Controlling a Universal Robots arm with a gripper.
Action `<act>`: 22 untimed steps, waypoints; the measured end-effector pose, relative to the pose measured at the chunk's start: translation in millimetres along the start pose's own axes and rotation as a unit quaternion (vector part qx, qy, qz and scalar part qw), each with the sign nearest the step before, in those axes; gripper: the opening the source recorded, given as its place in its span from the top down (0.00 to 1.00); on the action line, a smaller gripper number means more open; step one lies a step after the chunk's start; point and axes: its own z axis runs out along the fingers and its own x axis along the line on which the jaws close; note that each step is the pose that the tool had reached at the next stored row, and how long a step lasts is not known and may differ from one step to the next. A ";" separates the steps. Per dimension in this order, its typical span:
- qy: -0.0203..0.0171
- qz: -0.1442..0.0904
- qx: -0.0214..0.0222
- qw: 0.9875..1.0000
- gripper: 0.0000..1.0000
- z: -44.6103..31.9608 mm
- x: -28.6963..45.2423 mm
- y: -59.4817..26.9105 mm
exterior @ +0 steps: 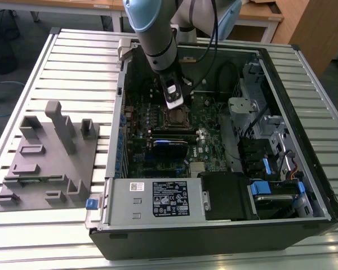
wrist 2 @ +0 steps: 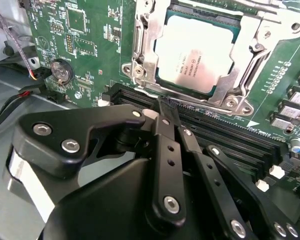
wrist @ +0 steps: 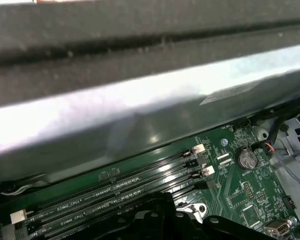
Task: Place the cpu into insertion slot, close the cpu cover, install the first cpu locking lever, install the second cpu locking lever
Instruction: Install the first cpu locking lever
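Hovering upper-centre in the exterior view beside the covered cpu (wrist 2: 195,52), the pincer (exterior: 174,105) (fingers together, empty) looks set for pushing, not gripping.

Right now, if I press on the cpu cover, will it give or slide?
The cpu cover is a thin metal frame, so it likely flexes slightly. It lies flat around the cpu with screws near its corners, so it probably won't slide.

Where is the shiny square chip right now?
In the second wrist view the cpu lies flat on the green circuit board, framed by the silver cpu cover, just past the gripper and beside the long black memory slots.
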 end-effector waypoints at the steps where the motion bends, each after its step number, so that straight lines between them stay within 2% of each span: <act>1: 0.000 0.000 0.000 1.000 0.90 0.0 -0.1 -0.4; 10: -0.006 -0.001 -0.003 1.000 0.90 3.8 1.4 -2.2; 18: -0.006 -0.001 -0.004 1.000 0.90 3.0 1.3 -1.8; 22: -0.006 -0.001 -0.004 1.000 0.90 -3.6 -0.6 0.5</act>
